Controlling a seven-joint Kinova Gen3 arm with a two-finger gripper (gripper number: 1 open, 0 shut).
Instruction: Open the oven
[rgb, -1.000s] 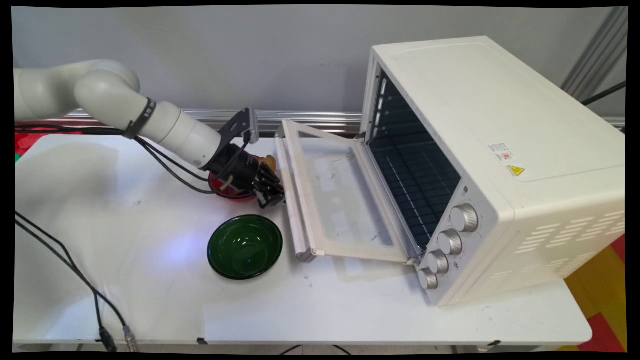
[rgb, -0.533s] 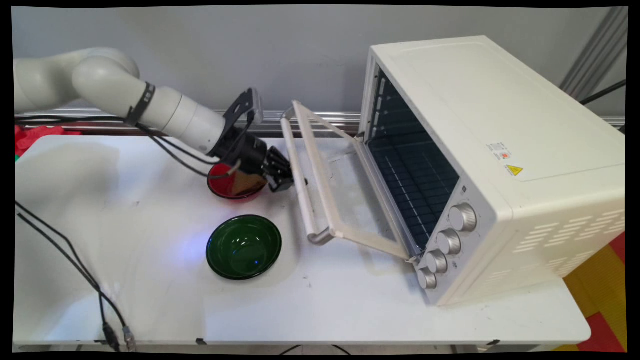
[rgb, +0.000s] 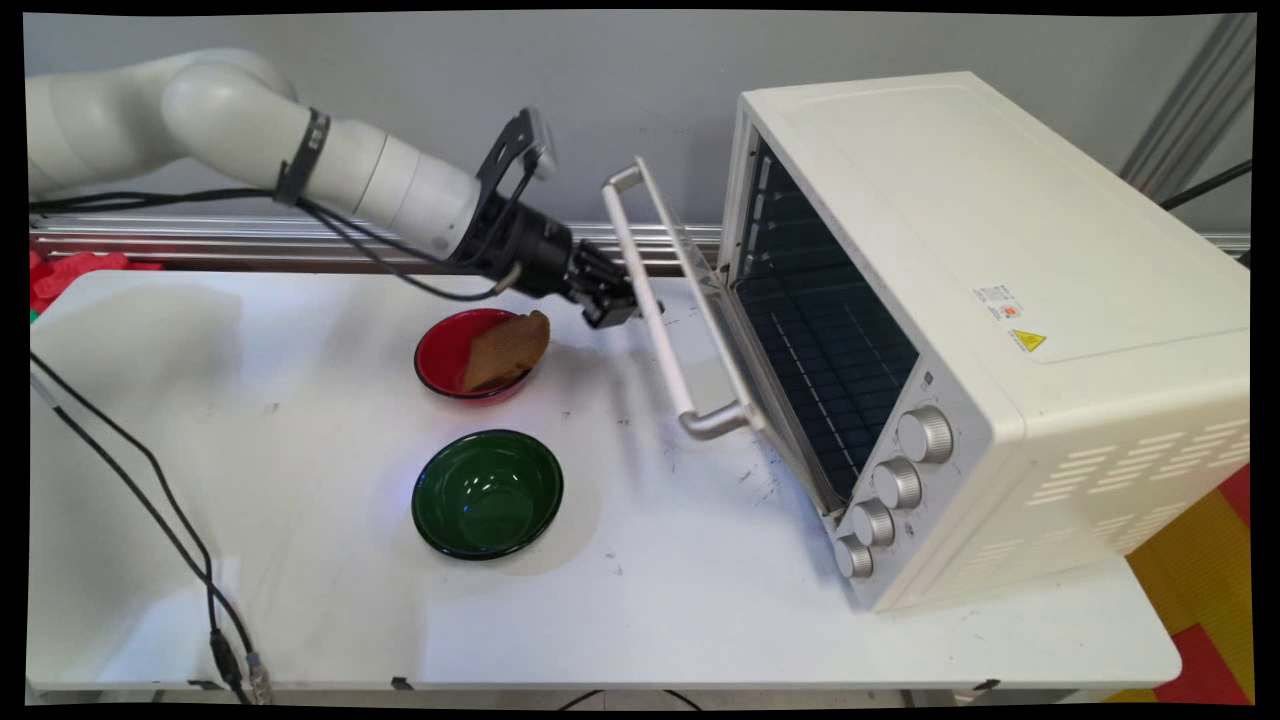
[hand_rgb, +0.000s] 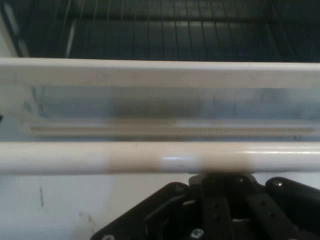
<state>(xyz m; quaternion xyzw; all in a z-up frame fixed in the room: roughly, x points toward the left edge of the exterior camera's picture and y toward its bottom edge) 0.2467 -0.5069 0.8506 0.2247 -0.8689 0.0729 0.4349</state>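
While the hand (rgb: 622, 308) pushes under the handle (rgb: 660, 330), grip state unclear, the oven (rgb: 1000, 330) door (rgb: 700, 290) has swung from flat to partly raised; bowls sit beside it.

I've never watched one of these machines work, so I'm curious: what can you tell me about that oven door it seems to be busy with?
The oven door is a cream-white frame around a clear glass pane, hinged along the bottom of the white toaster oven. It stands partly open, tilted up off the table, so the dark wire rack inside shows. A pale bar handle runs along its free edge. The black gripper is right up against that bar; the hand view shows the bar crossing just above the gripper's linkage. Whether it grips the bar cannot be told.
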